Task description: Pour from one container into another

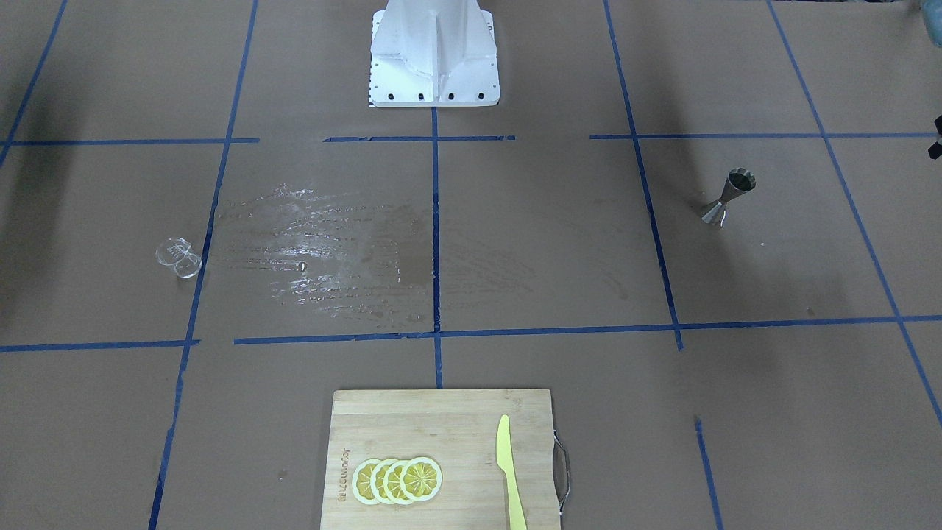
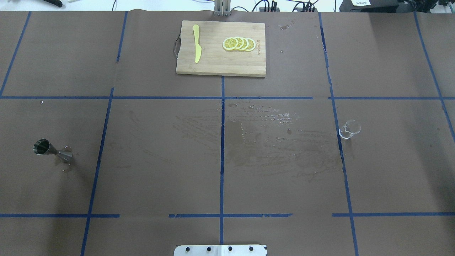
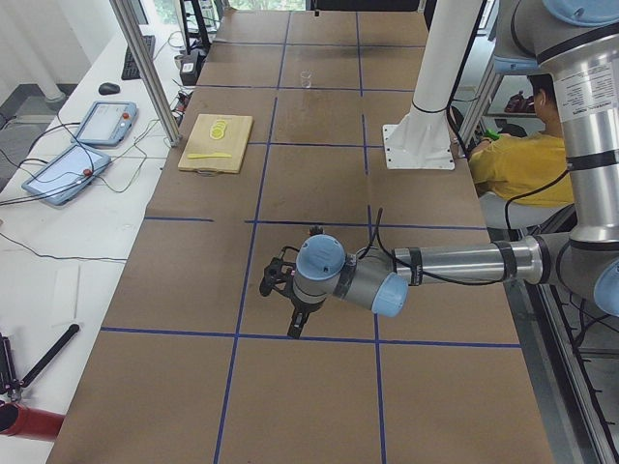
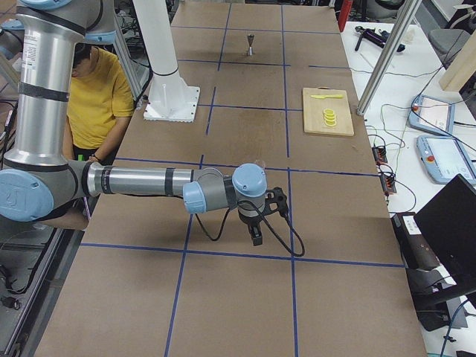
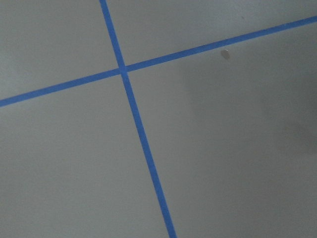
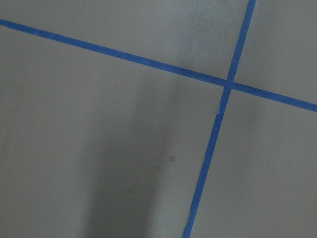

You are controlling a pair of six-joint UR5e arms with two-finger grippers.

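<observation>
From the front-facing camera, only a bit of my left gripper shows, at the right edge of the picture. The glass cup (image 1: 179, 258) sits on the worktop (image 1: 559, 243) toward the edge on my right, just beside a blue tape line (image 1: 200, 258). The steel jigger (image 1: 727, 196) stands upright toward the edge on my left, well apart from the cup. Between them, on the cup's side of centre, lies a shiny wet smear (image 1: 324, 250). At the edge across from my base (image 1: 434, 55) is a cutting board (image 1: 441, 412) carrying lemon slices (image 1: 397, 480) and a yellow knife (image 1: 508, 471).

The overhead camera gives the same layout. The jigger is near the left edge with small damp marks around its foot, the cup is on the right against the tape, and the board sits at the middle of the far edge.

From the left end, my left gripper (image 3: 294, 327) hangs over the worktop near that end, pointing down. I cannot tell whether its fingers are apart or together. The cup is tiny at the far end. A person in a yellow shirt (image 3: 522, 164) sits behind my base.

From the right end, my right gripper (image 4: 256, 236) hangs low over the near part of the worktop, and I cannot tell its state either. The jigger stands far off.

My left wrist camera shows only brown paper and crossing tape. My right wrist camera shows the same.
</observation>
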